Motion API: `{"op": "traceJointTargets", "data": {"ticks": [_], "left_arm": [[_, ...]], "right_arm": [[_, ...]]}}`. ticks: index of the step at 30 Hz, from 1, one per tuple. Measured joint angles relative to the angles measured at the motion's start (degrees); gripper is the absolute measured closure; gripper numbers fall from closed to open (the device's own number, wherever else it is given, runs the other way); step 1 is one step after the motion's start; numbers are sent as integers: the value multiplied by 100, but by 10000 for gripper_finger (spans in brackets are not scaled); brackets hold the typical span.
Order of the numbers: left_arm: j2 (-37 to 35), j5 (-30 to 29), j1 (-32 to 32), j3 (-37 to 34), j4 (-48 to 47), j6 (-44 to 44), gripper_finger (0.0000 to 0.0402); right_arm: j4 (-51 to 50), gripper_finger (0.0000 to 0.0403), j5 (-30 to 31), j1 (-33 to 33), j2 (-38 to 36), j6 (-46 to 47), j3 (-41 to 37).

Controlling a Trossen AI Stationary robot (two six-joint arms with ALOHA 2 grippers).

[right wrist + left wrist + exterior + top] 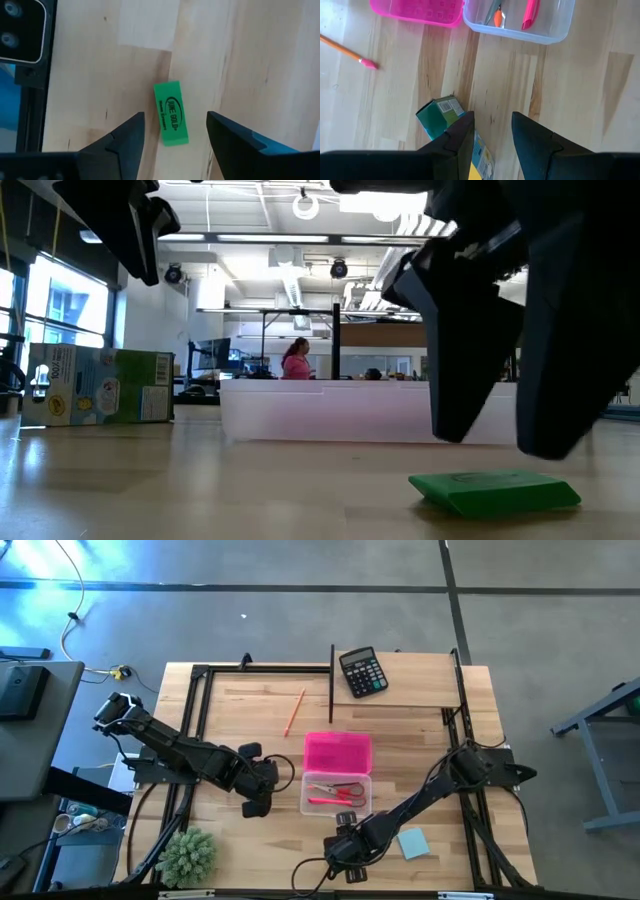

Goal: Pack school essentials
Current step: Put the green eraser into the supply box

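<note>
Green eraser [171,113] between right tool [175,131] fingers

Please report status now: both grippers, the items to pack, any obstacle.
Right gripper open over green eraser, not gripping. Left gripper open beside crayon box. Scissors already in clear box. No obstacle seen.

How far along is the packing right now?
Done: the scissors and marker lie in the clear box. In hand: the right gripper hangs open over the green eraser, not gripping it; the left gripper is open above the crayon box. Left: the orange pencil, dark pencil and blue notepad lie on the table; the pink lid is off.
</note>
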Motion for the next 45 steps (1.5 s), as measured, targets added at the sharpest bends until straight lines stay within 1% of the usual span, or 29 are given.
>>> {"op": "traceJointTargets", "data": {"ticks": [17, 20, 27, 31, 38, 45], "left_arm": [[0, -4, 0, 0, 7, 4, 283], [0, 5, 1, 0, 2, 46, 283], [0, 26, 2, 0, -1, 46, 283], [0, 28, 2, 0, -2, 46, 283], [0, 55, 2, 0, -2, 46, 283], [0, 55, 2, 0, -4, 46, 283]], "right_arm": [[-183, 205, 6, 3, 252, 87, 26], [-229, 222, -18, 1, 260, 96, 25], [-276, 286, -48, 12, 269, -68, 15], [-312, 309, -31, 25, 271, -47, 15], [-407, 337, 19, 36, 326, -78, 15], [-391, 351, -103, 29, 433, -45, 17]]}}
